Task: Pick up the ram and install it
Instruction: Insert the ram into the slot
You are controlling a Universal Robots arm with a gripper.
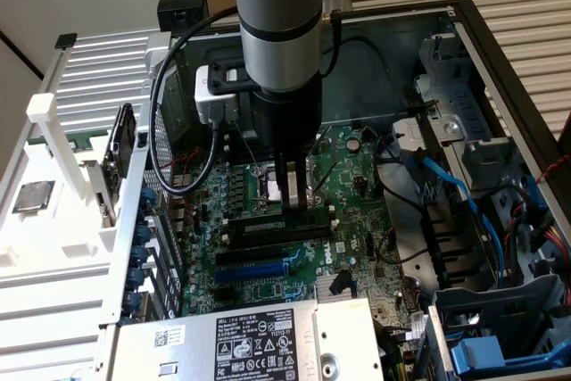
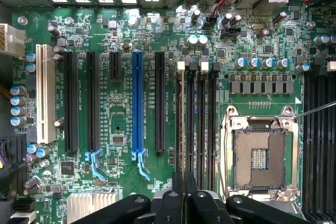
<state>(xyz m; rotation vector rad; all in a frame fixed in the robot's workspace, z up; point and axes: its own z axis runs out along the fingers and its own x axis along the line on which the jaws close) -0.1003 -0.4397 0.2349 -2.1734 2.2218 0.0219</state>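
Ram point(image 1: 259, 230) stands edge-up at the memory slot point(image 1: 328, 219), frame centre, pincer point(image 1: 291, 205) clenched on its top edge. Likely light, stiff, fragile: you'd grip the long edges mid-length, off chips and contacts.

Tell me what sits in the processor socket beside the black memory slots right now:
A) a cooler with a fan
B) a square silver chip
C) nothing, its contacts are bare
C: in the wrist view the processor socket stands open with its grid of contacts bare, next to the memory slots.
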